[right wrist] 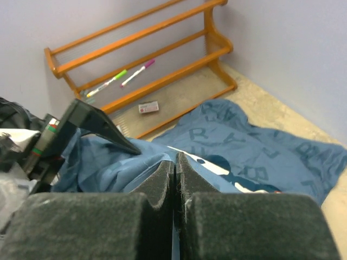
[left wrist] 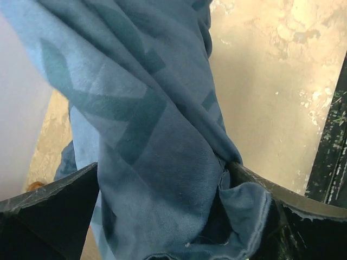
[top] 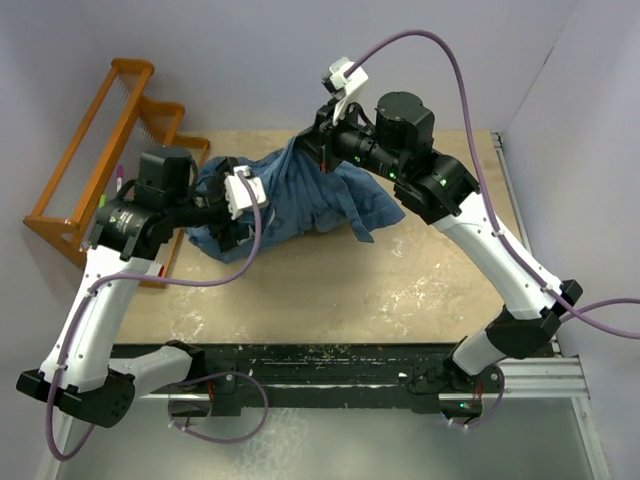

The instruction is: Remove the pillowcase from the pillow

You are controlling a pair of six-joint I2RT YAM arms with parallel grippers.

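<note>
Tabletop point(top: 400, 280): left tool point(left wrist: 162, 211) open around pillowcase, right tool point(right wrist: 175, 169) pinches it point(top: 300, 195).

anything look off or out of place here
Yes: the pillowcase is a crumpled heap with no pillow in view, and two markers and a small box lie loose on the wooden rack by the left wall.

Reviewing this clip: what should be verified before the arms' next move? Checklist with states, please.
1. Left jaws open around the slate-blue lettered fabric pillowcase: ok, cloth bunched between them.
2. Right jaws shut on a raised fold: ok.
3. Pillow visible: not ok, none in any view.
4. Left arm clear of the orange wooden rack: cannot tell.
5. Cloth on the beige tabletop: ok.
</note>
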